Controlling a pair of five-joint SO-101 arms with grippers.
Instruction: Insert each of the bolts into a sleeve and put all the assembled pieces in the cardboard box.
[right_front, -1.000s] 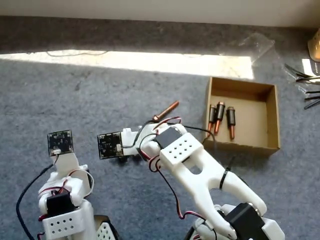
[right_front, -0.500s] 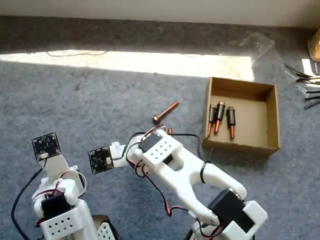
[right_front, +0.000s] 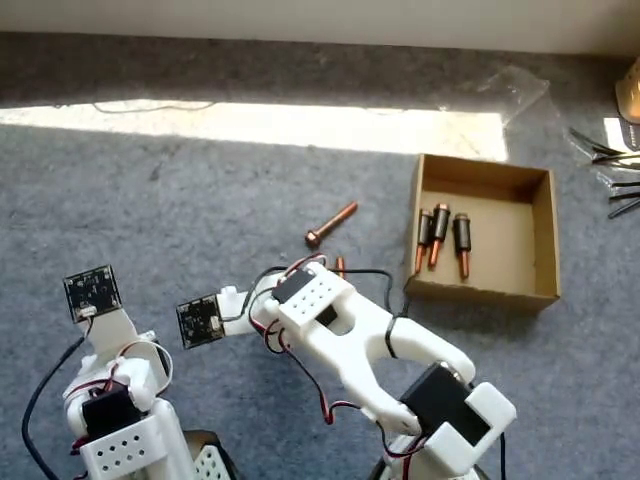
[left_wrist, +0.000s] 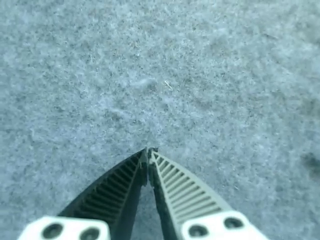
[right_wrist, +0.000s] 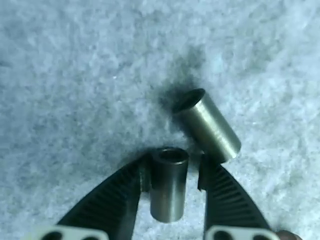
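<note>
The right gripper straddles a flat-lying grey metal sleeve, unclenched; a second grey sleeve lies just beside. The left gripper is pinched closed, empty. A copper bolt lies near the brown cardboard box.

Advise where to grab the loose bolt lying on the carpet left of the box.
Grip the bolt mid-shank, coming straight down from above and closing across its length. It lies flat on the carpet, head end nearer the arms; the straight shank offers parallel sides, while the wider head would likely slip.
</note>
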